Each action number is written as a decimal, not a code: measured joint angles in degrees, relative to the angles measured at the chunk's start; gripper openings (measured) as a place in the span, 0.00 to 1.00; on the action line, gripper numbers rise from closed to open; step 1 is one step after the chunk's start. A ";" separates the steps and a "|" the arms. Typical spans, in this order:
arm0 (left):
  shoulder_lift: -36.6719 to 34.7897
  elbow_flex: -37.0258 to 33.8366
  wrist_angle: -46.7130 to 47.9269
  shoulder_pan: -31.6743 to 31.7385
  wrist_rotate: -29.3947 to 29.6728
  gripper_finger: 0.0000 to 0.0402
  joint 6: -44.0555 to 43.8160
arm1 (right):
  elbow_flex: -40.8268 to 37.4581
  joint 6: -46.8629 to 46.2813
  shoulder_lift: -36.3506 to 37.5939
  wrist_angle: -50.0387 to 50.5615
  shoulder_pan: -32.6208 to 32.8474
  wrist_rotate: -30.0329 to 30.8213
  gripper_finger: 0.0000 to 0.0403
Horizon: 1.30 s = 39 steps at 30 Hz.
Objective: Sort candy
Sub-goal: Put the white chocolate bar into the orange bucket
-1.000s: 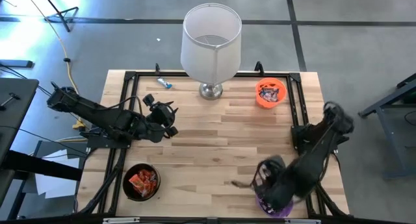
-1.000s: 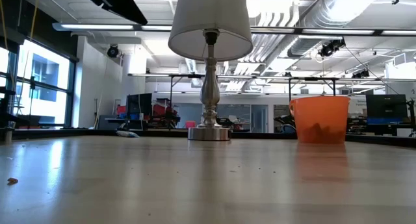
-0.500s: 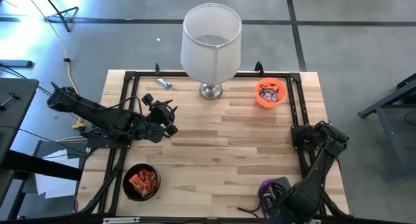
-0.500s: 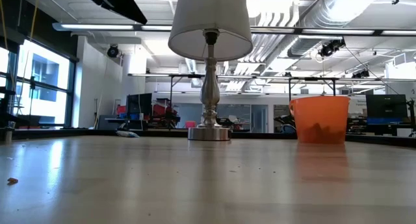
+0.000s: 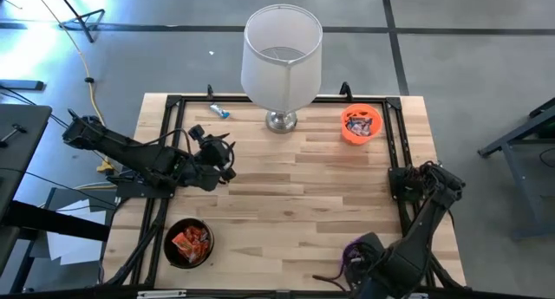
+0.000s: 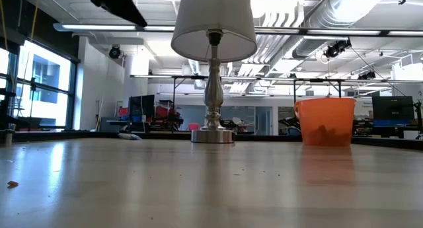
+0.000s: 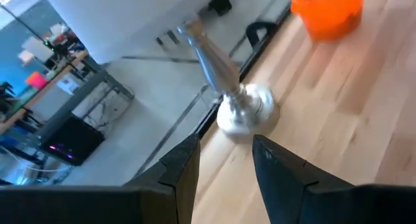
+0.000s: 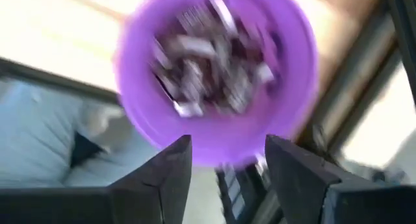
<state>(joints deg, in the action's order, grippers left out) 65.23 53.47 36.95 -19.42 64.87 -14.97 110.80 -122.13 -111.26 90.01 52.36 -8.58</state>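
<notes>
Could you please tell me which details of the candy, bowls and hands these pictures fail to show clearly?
- Purple bowl: right wrist view blurred, wrappers inside unreadable; high view, right arm covers most of it.
- Right hand: cut off by the high view's bottom edge.
- Orange bowl: low view, wall hides its contents.
- Black bowl: candy too small to count.

A lamp (image 5: 281, 61) stands at the table's (image 5: 295, 186) far edge, an orange bowl (image 5: 361, 125) of candy (image 5: 360, 121) beside it. Near edge — a black bowl (image 5: 188, 243) with orange-red candy, and a purple bowl (image 5: 354, 254) under the right arm.
</notes>
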 joint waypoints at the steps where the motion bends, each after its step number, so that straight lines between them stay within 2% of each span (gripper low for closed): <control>1: 0.00 0.02 1.61 0.12 -0.57 0.33 0.08 | 0.00 0.88 0.00 0.01 -0.23 2.45 0.47; 5: -0.48 0.02 9.60 3.58 -9.93 0.33 -1.58 | -0.02 7.99 0.00 0.01 -1.41 12.94 0.48; 9: 0.13 0.02 16.38 9.73 -18.54 0.33 -0.18 | -0.04 18.07 0.00 0.00 -3.92 17.43 0.48; 12: 0.13 0.02 18.37 14.77 -23.83 0.33 6.93 | -0.07 24.70 0.00 0.00 -6.42 18.30 0.48; 15: 0.15 0.02 18.21 20.24 -32.63 0.33 15.97 | -0.09 30.11 0.00 0.01 -8.72 19.70 0.48; 19: 0.15 -1.50 16.49 26.61 -45.11 0.33 33.77 | -0.09 37.61 0.00 0.03 -10.70 20.37 0.48; 22: 0.15 -3.87 10.11 30.04 -48.36 0.33 43.28 | -0.09 41.84 0.00 0.01 -11.54 20.47 0.48; 25: 0.17 -6.45 4.25 33.29 -48.27 0.33 46.75 | -0.09 45.24 0.00 0.01 -12.44 21.60 0.48; 29: 0.73 -8.91 -1.54 37.99 -47.98 0.33 40.13 | -0.09 49.75 0.13 0.01 -14.56 22.56 0.48; 39: 7.42 -9.67 -6.76 52.02 -44.06 0.33 6.27 | -0.09 62.75 3.75 0.01 -21.30 28.61 0.48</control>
<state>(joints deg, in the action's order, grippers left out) 72.65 43.80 30.20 32.60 20.81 -8.70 110.72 -59.38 -107.51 90.02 31.07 20.03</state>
